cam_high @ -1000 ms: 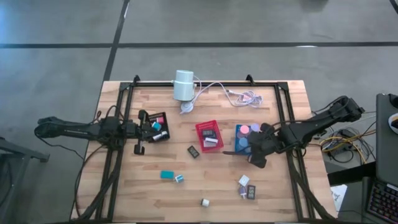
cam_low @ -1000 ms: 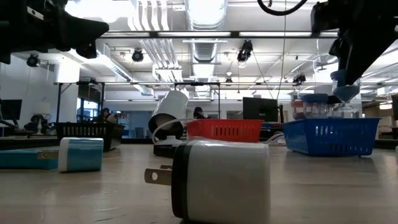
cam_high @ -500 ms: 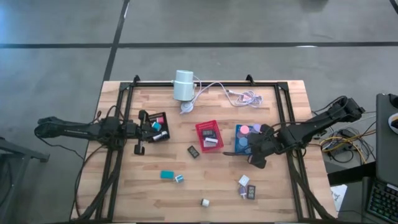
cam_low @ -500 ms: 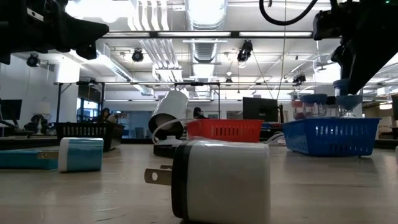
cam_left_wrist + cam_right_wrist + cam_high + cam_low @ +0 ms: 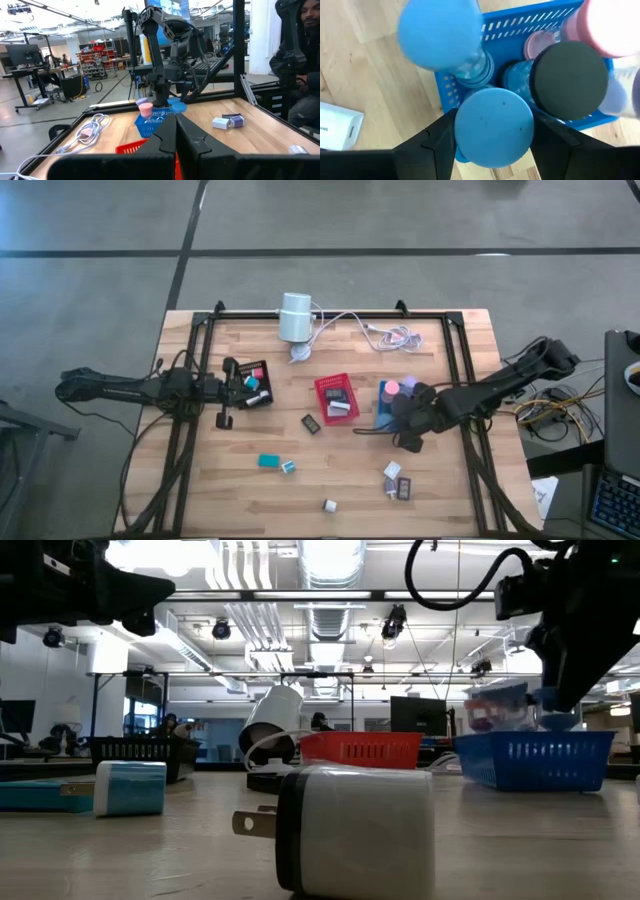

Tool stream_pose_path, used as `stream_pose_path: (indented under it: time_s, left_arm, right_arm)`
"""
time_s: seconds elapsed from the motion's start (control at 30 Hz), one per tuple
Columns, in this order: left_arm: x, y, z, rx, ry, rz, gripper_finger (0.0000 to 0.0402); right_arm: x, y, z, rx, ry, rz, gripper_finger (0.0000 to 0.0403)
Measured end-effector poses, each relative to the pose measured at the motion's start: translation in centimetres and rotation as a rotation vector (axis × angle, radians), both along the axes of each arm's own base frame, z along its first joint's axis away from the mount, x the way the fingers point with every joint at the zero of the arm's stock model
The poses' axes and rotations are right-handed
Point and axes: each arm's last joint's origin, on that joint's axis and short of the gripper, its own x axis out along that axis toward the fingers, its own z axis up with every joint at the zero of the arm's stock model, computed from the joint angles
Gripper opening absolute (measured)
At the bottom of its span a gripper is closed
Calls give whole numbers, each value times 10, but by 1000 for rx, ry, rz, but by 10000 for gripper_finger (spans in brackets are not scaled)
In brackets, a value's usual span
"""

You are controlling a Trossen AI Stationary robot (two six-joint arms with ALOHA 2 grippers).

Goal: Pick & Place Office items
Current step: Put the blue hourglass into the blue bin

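Observation:
My right gripper (image 5: 405, 422) points steeply down over the near end of the blue tray (image 5: 386, 394) and is shut on a round blue-topped piece (image 5: 492, 120). The tray holds several more capped pieces: a blue one (image 5: 440, 35), a black one (image 5: 570, 80) and a pink one (image 5: 615, 25). My left gripper (image 5: 238, 391) is shut and level by the black tray (image 5: 254, 370), with nothing in it. Loose office items lie flat on the wood: a teal block (image 5: 268, 461), a dark block (image 5: 311, 423) and a white plug (image 5: 329, 505). My right gripper pinches the blue piece's round top at two opposite sides of its rim (image 5: 462, 131) between its two fingers. The fingers come from above, slanting down. The piece hangs below them, down at the blue tray's rim (image 5: 556, 722) among the other pieces; whether it rests on the tray floor I cannot tell.
The red tray (image 5: 337, 397) stands left of the blue one. A white cylinder (image 5: 294, 317) and its cables (image 5: 392, 335) lie at the far edge. Two small pieces (image 5: 392, 471) (image 5: 405, 488) lie near the right arm. A person (image 5: 300, 55) sits beyond the table.
My right gripper has sunk with the blue piece, from above the blue tray down to its rim. A clear pink-capped container in the tray now leans where it stood upright.

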Motion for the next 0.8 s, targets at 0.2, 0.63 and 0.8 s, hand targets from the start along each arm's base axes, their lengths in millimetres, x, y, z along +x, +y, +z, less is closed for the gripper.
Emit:
stream_pose_path:
  time_s: [0.2, 0.63, 0.8]
  left_arm:
    - [0, 0, 0, 1, 4, 2, 5]
    - [0, 0, -1, 1, 6, 2, 5]
    - [0, 0, -1, 0, 6, 2, 5]
  right_arm:
    - [1, 1, 7, 12, -14, 30, 196]
    - [2, 1, 5, 9, 1, 67, 246]
    - [-1, 0, 9, 16, -18, 72, 258]
